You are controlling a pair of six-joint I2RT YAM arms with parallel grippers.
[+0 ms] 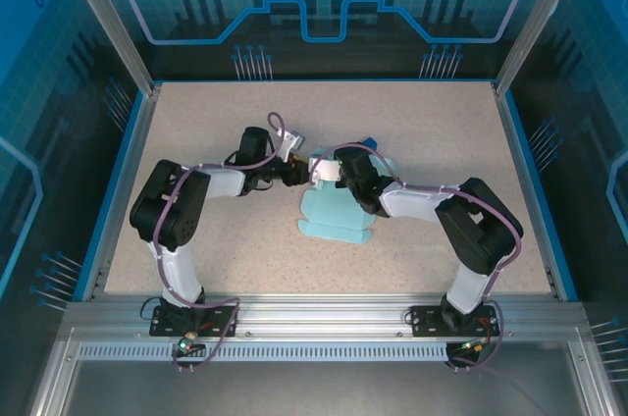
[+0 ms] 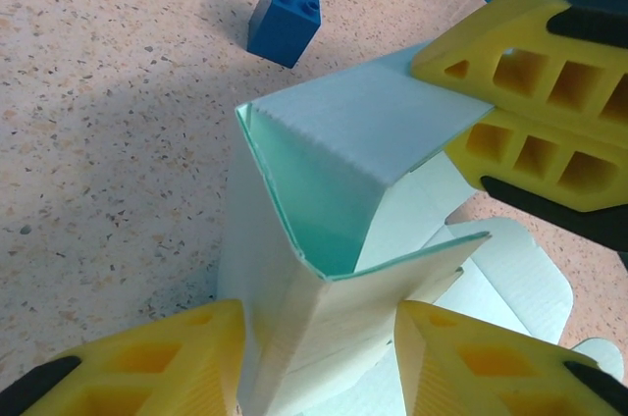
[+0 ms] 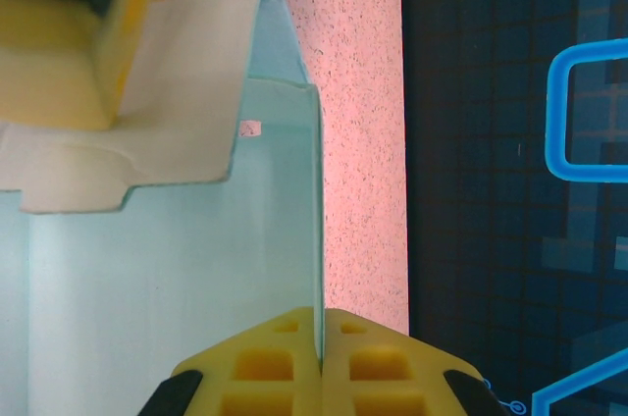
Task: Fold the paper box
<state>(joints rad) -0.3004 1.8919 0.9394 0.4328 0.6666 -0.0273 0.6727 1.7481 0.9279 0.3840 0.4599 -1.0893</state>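
Paper box (image 1: 334, 212) mid-surface (image 1: 442, 141), well apart from every edge, pale blue walls half raised, left tool (image 2: 319, 357) partly open around two upright walls, right tool (image 3: 321, 338) pinching one panel edge, blue brick (image 2: 287, 19) nearby.

Speckled beige tabletop (image 1: 442, 141), with blue edging (image 1: 117, 190) down its left and right edges. Aluminium extrusion rail (image 1: 324, 316) along the near edge, and slanted aluminium uprights (image 1: 108, 14) at the far corners. Dark wall panels (image 1: 324, 4) carry cyan grid, circuit and gear graphics. Light is even, shadows soft.
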